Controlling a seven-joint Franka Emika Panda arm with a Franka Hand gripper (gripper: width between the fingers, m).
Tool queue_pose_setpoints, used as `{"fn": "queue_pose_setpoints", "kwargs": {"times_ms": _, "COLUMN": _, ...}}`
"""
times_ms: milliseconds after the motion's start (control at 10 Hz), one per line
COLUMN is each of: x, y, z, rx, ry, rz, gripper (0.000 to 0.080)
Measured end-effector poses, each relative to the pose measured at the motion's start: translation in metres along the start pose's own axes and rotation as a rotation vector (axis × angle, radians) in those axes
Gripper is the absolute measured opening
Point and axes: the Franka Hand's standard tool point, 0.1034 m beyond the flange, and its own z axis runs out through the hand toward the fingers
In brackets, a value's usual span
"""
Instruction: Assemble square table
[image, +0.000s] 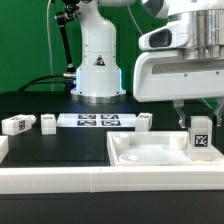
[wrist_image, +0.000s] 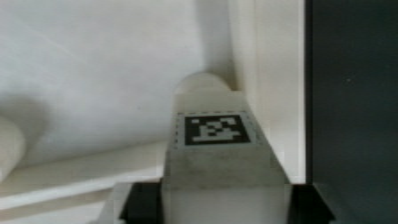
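Note:
The white square tabletop slab (image: 150, 152) lies at the front on the black table, recessed side up. My gripper (image: 200, 118) hangs over its corner on the exterior view's right and is shut on a white tagged leg (image: 200, 139), held upright at that corner. In the wrist view the leg (wrist_image: 214, 140) runs out from between my black fingers (wrist_image: 150, 202) with its tag facing the camera, its far end against the slab's raised corner (wrist_image: 214, 80). Three other legs lie on the table: two at the exterior view's left (image: 16, 124) (image: 48, 122), one mid-table (image: 143, 122).
The marker board (image: 97, 120) lies flat behind the slab, in front of the arm's white base (image: 97, 65). A long white rail (image: 60, 180) runs along the front edge. Black table (wrist_image: 356, 100) shows beside the slab in the wrist view.

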Motion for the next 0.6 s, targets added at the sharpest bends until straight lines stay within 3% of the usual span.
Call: {"fn": "queue_pose_setpoints", "kwargs": {"times_ms": 600, "x": -0.0024, "y": 0.0001, "z": 0.0005, "rx": -0.002, "ry": -0.013, "rz": 0.538, "gripper": 0.0291}}
